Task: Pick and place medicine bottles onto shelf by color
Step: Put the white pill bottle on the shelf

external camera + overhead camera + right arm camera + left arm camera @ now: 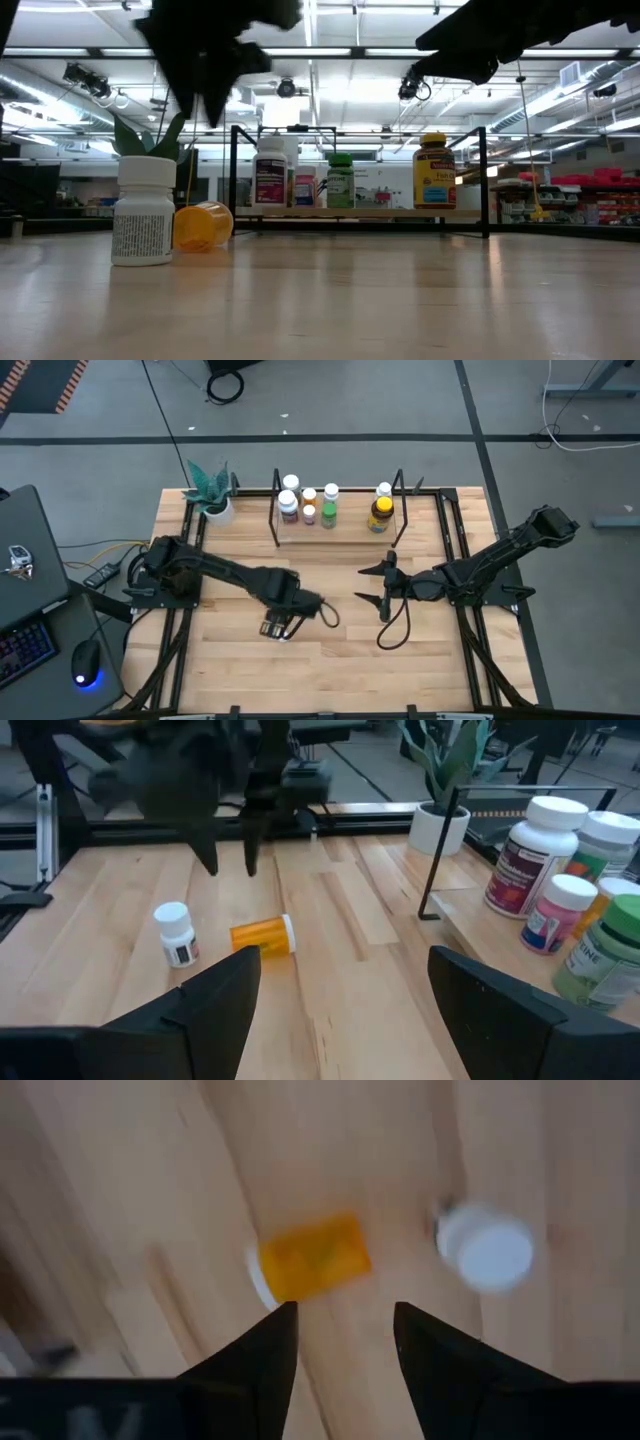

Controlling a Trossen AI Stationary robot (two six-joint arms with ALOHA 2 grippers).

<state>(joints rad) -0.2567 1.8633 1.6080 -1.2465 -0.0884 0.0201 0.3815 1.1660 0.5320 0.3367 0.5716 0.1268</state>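
An orange medicine bottle point(315, 1258) lies on its side on the wood, its white cap pointing away from a white bottle point(487, 1250) that stands upright beside it. My left gripper point(345, 1320) hangs open above them, pointing down and touching neither. It also shows in the high view point(278, 622), where it covers both bottles. My right gripper point(355, 1010) is open near the table's middle point(375, 586), level and facing the left arm. The shelf point(335, 530) at the far edge carries several bottles, among them a green one point(340, 182) and an amber one with a yellow lid point(434, 172).
A white pot with a green plant point(215, 500) stands at the far left corner, beside the shelf. Black rails point(180, 650) run along both sides of the table. Bare wood lies between the two loose bottles point(203, 225) and the shelf front point(360, 213).
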